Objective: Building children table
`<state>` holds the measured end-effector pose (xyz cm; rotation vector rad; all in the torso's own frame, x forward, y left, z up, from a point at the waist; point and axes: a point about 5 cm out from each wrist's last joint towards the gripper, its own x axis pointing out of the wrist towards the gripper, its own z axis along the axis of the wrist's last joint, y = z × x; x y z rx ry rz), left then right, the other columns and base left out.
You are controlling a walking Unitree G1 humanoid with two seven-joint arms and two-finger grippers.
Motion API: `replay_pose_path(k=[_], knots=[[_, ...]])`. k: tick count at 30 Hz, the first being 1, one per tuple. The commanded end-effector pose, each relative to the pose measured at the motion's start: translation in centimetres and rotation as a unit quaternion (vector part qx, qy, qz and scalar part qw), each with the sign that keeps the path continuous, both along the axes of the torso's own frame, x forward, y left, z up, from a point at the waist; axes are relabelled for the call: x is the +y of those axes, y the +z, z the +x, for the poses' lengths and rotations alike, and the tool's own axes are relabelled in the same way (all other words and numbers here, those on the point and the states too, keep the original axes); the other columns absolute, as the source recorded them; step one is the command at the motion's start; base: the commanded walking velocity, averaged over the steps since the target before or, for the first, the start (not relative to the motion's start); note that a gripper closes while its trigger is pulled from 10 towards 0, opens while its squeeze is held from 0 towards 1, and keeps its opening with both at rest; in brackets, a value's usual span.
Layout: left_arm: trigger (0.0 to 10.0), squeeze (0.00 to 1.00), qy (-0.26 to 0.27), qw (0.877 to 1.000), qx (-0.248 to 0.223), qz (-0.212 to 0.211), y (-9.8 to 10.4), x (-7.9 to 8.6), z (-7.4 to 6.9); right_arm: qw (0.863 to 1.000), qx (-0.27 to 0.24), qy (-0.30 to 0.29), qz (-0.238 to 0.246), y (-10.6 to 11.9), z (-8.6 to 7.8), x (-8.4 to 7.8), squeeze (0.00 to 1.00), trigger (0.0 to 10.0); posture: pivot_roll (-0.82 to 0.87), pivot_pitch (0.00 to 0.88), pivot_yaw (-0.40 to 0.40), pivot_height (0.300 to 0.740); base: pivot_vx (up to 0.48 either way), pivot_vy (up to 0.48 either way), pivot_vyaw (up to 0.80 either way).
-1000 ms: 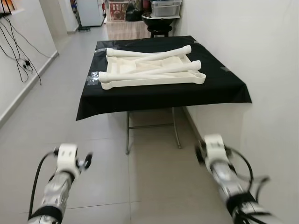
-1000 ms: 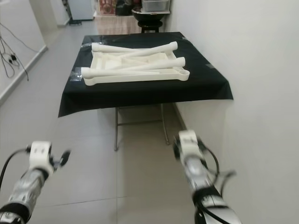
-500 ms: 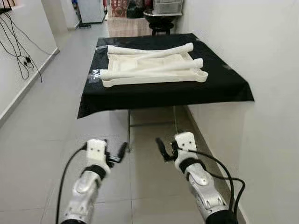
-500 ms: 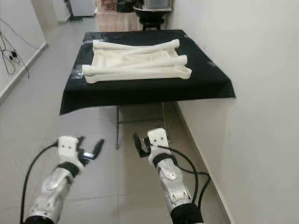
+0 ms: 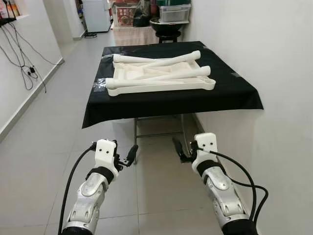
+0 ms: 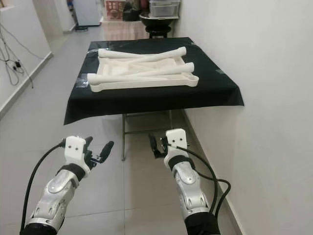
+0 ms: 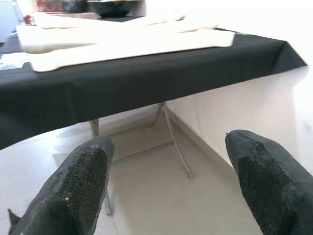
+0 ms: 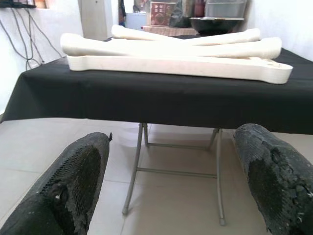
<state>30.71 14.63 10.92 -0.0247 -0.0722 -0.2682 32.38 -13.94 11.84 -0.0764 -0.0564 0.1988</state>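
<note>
left eye view: both tools, left tool [image 5: 128,155] and right tool [image 5: 182,151], spread and empty (2 arms low), risk knocking loose legs [image 5: 161,74] off the table [image 5: 234,93].

We see the corridor evenly and brightly lit in both eye views, with soft, diffuse light and only a faint shadow on the floor [image 5: 161,161] beneath the bench [image 5: 234,93]. The head pictures are sharp, without motion blur, though straight edges bow slightly toward the corners. In the left wrist view the white table parts [image 7: 122,36] and the wall at two o'clock are blown out to glare. The black fingers [image 8: 73,186] sit close to the lens, sharp enough to show their mesh texture.
</note>
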Motion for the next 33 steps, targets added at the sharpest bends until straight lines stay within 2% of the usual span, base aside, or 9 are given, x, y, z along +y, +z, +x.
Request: replay_pose_path(k=[1,8,14,33], knots=[[10.0,0.00,0.003,1.000,0.011,-0.003,-0.2,0.0,-0.1,1.000,0.016,0.002,0.004,-0.3,-0.2,0.1,0.00,10.0,-0.05,0.000,0.024,0.740,0.000,0.000,0.00],[10.0,0.00,0.008,1.000,0.019,-0.004,-0.4,0.0,-0.5,0.999,0.025,0.012,0.018,-0.3,-0.2,0.2,0.00,10.0,-0.04,0.000,0.017,0.740,0.035,0.000,0.00],[10.0,0.00,-0.005,1.000,0.015,0.012,0.1,-0.3,-0.6,0.999,0.018,0.028,0.033,0.9,0.3,0.7,0.00,10.0,-0.05,0.000,0.035,0.740,0.322,0.000,0.00],[10.0,0.00,-0.011,1.000,0.010,0.007,1.0,-0.7,-0.3,0.998,0.021,0.054,0.028,1.3,0.1,1.6,0.00,10.0,-0.06,0.000,0.046,0.740,0.353,0.000,0.00]])
